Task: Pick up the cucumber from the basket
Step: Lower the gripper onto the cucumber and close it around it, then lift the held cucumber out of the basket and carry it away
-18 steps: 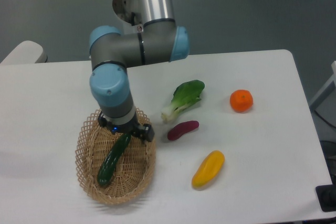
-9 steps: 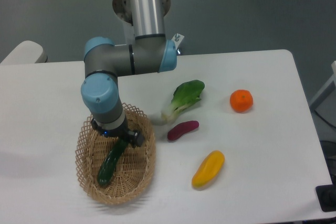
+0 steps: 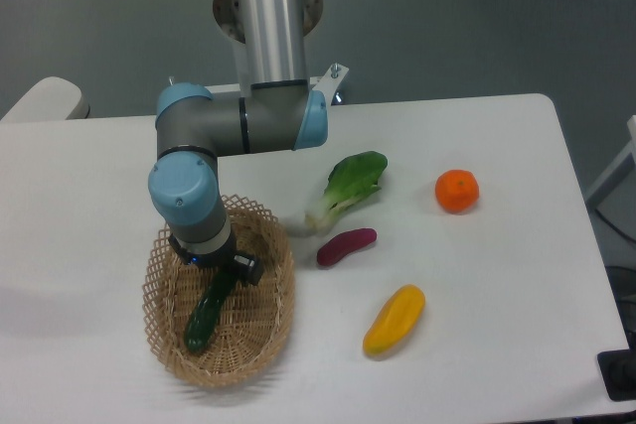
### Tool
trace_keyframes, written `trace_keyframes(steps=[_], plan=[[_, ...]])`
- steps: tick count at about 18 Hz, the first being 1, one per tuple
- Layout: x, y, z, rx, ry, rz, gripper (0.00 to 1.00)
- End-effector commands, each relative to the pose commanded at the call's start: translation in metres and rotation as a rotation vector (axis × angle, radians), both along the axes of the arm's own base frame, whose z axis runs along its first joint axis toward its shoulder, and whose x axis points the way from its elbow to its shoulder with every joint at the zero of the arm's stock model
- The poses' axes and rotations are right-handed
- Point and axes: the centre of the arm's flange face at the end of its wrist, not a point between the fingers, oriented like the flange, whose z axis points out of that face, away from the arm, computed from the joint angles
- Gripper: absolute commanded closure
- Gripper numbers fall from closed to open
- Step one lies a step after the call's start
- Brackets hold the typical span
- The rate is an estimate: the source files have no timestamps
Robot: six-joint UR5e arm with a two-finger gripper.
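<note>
A grey and light-blue robot arm reaches down from the top of the frame into a basket (image 3: pixel 164 330) at the lower left of a white table (image 3: pixel 497 345). Compared with half a second ago, the arm's wrist has shifted slightly left and lower, so the pincer (image 3: pixel 221 270) now sits a little deeper over the basket; everything else on the table lies where it was.

The basket is oval and shallow, woven of light tan wicker with a scalloped, openwork rim. Inside it lies the cucumber (image 3: pixel 207 312), dark green, glossy and slightly curved, running from upper right to lower left. Its upper end disappears under the black body of the pincer, whose fingertips are spread open, not clamped on the cucumber.

To the right of the basket, on the bare table, are four other items. A bok choy (image 3: pixel 346 188) with a white stem and leafy green top lies near the centre of the frame. Just below it is a short, smooth purple sweet potato (image 3: pixel 346 245). Lower right of that is a glossy yellow pepper (image 3: pixel 394 320), elongated and tapered. A round orange (image 3: pixel 457 191) sits at the right, level with the bok choy.
</note>
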Motion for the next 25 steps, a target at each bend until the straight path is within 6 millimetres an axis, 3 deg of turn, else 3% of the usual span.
trace_keyframes(steps=[8, 13, 19, 25], plan=[[-0.010, 0.005, 0.018, 0.026, 0.014, -0.043, 0.70], [-0.037, 0.006, 0.063, 0.071, 0.053, -0.093, 0.70], [-0.119, -0.012, 0.137, 0.044, 0.041, -0.158, 0.69], [-0.210, -0.062, 0.156, 0.070, 0.057, -0.236, 0.69]])
